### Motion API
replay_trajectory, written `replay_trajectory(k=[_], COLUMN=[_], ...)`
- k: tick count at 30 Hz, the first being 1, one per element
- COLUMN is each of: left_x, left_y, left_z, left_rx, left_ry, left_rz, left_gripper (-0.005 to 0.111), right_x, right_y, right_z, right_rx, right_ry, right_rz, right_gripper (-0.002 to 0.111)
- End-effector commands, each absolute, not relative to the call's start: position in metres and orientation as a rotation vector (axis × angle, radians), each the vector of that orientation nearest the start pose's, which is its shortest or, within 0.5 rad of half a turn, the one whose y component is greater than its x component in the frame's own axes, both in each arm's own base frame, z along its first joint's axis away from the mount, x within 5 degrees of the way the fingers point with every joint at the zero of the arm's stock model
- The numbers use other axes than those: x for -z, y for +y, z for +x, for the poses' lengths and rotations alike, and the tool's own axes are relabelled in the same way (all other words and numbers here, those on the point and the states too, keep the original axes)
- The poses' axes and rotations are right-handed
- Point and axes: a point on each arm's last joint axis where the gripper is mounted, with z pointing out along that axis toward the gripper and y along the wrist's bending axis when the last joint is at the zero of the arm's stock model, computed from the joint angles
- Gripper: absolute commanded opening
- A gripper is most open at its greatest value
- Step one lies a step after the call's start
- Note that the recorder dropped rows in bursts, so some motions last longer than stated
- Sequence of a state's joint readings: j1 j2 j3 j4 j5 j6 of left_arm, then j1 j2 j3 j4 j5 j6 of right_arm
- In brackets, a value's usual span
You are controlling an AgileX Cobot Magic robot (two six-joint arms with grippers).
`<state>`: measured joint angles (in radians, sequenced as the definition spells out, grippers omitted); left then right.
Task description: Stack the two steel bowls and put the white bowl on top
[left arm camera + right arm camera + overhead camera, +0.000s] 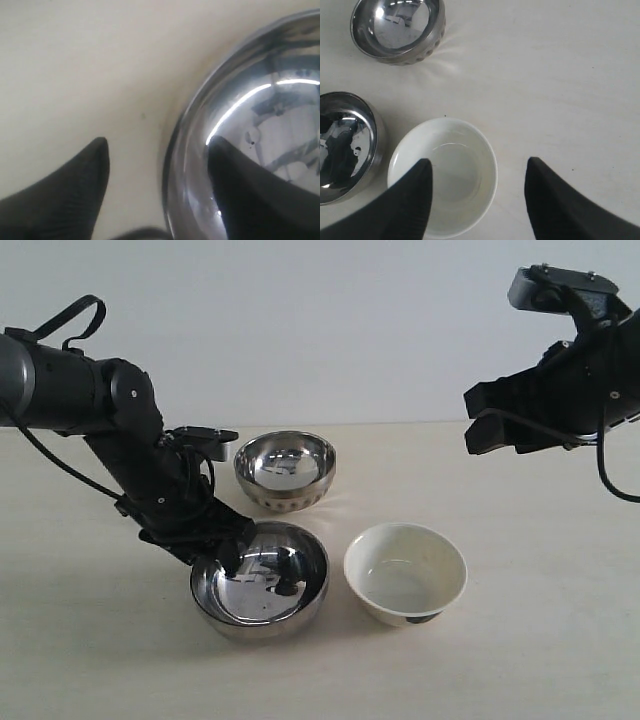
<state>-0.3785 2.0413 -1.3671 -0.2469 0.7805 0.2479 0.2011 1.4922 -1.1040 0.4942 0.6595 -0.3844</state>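
Observation:
The wider plain steel bowl (262, 580) (260, 150) (342, 145) sits at the front of the table. My left gripper (225, 550) (157, 145) is open astride its left rim, one finger (240, 190) inside the bowl and the other (70, 195) outside on the table side. The smaller steel bowl (285, 470) (397, 30) with the dotted band stands behind it. The white bowl (405, 573) (445, 175) sits to the right of the wide bowl. My right gripper (500, 420) (477, 165) hangs open high above the table, nothing between its fingers.
The cream tabletop (540, 540) carries only the three bowls. A pale wall (350, 320) rises behind the table. The left arm (110, 430) slants down from the left edge.

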Motion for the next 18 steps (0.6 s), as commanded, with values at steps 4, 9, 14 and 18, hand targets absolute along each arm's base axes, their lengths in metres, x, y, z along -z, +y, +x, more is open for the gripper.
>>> replay_trajectory(k=[4,9,14,18], left_x=[-0.199,-0.246,-0.285,-0.311], left_y=[-0.162,-0.151,-0.132,-0.120], left_z=[0.363,0.351,0.336,0.325], left_rx=[0.315,0.325,0.269,0.253], left_ry=[2.732,2.657,2.617,2.560], left_rz=[0.677,0.621,0.583,0.551], left_gripper=[0.056,0.056,0.056,0.056], right_x=[-0.284,-0.271,-0.254,-0.258], right_y=[0.090,0.101,0.122,0.148], right_z=[0.311,0.329,0.362,0.387], right_rx=[-0.465,-0.439,-0.521,-0.538], right_ry=[2.430,2.402,2.473,2.422], right_rz=[-0.330,-0.332,-0.348,-0.393], right_gripper=[0.050,0.050,0.050,0.050])
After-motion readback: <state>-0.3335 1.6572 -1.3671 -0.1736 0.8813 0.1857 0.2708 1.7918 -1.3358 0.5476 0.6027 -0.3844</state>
